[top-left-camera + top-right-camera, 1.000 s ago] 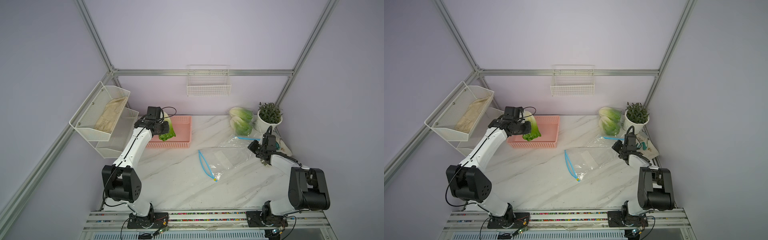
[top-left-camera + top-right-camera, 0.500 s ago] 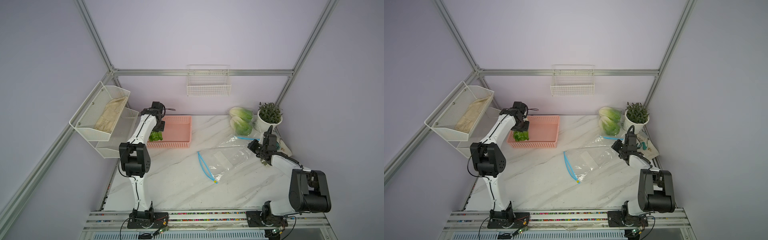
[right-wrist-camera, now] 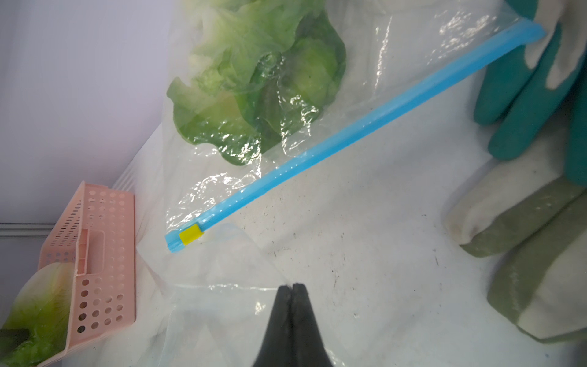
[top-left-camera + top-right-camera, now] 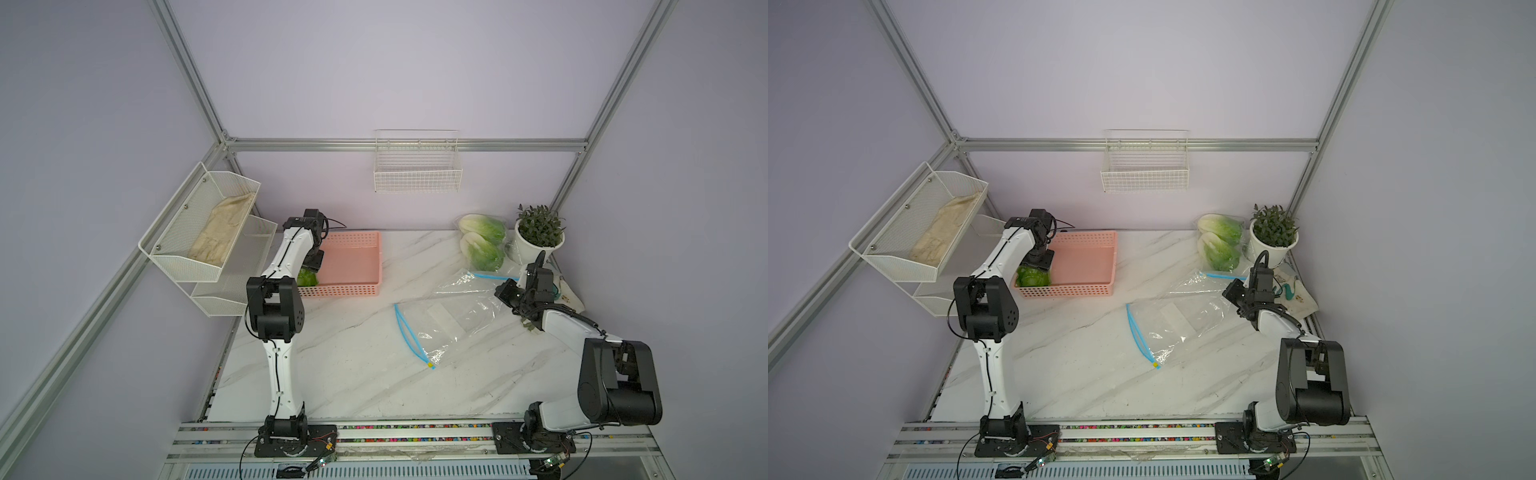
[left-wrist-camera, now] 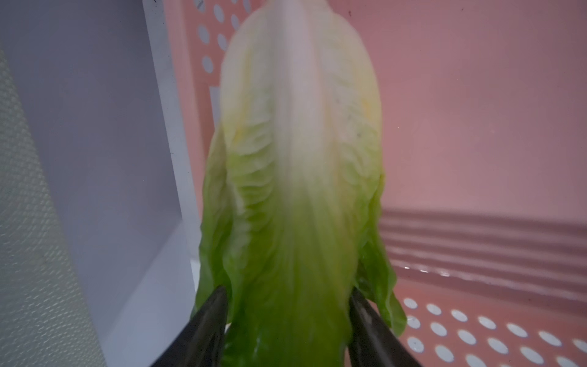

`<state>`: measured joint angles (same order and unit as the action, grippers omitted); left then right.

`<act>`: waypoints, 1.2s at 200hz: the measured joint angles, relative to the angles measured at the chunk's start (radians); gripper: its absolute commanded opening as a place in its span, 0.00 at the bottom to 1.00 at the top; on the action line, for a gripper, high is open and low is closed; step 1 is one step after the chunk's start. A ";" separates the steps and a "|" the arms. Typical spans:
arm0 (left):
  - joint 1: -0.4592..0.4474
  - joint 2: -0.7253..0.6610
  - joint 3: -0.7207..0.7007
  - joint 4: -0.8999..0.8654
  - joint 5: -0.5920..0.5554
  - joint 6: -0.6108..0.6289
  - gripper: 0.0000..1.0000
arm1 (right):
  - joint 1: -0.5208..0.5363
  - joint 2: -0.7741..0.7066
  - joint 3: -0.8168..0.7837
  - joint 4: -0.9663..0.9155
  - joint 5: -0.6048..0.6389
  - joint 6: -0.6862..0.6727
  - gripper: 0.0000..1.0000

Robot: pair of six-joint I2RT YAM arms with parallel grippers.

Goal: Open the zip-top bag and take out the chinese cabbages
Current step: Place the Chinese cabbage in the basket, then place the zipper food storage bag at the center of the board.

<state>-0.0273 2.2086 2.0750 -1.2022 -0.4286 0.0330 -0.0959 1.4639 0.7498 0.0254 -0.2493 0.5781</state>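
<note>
My left gripper (image 5: 286, 292) hangs over the left end of the pink basket (image 4: 353, 266), jaws apart. A chinese cabbage (image 5: 298, 159) has its leafy end between the fingers and shows blurred; in a top view this cabbage (image 4: 1032, 277) sits in the basket under the gripper (image 4: 1038, 266). My right gripper (image 3: 292, 286) is shut on the clear edge of an empty zip-top bag (image 4: 449, 328), whose blue zip (image 4: 405, 332) gapes open. A second bag (image 3: 317, 133) at the back right, with its zip (image 3: 349, 127) closed, holds two cabbages (image 4: 482, 245).
A potted plant (image 4: 538, 241) stands at the back right, beside the bagged cabbages. Gloves (image 3: 524, 79) lie on the table close to my right gripper. A white mesh shelf (image 4: 208, 232) juts out left of the basket. A wire basket (image 4: 417, 174) hangs on the back wall.
My left arm has swung left and lowered the cabbage into the basket's left end, and its jaws have come apart. The right gripper has kept its hold on the bag.
</note>
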 measured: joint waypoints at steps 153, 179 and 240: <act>-0.010 -0.148 0.012 0.051 0.190 -0.108 1.00 | 0.052 -0.016 0.040 -0.045 -0.037 -0.075 0.00; -0.034 -0.304 -0.089 0.123 0.220 -0.144 1.00 | 0.152 -0.003 0.135 -0.068 0.021 -0.134 0.00; -0.138 -0.737 -0.604 0.407 0.326 -0.219 1.00 | 0.283 0.320 0.516 -0.081 0.084 -0.233 0.00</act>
<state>-0.1650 1.4715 1.4712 -0.7956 -0.1028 -0.1864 0.1875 1.7844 1.2655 -0.0555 -0.1658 0.3454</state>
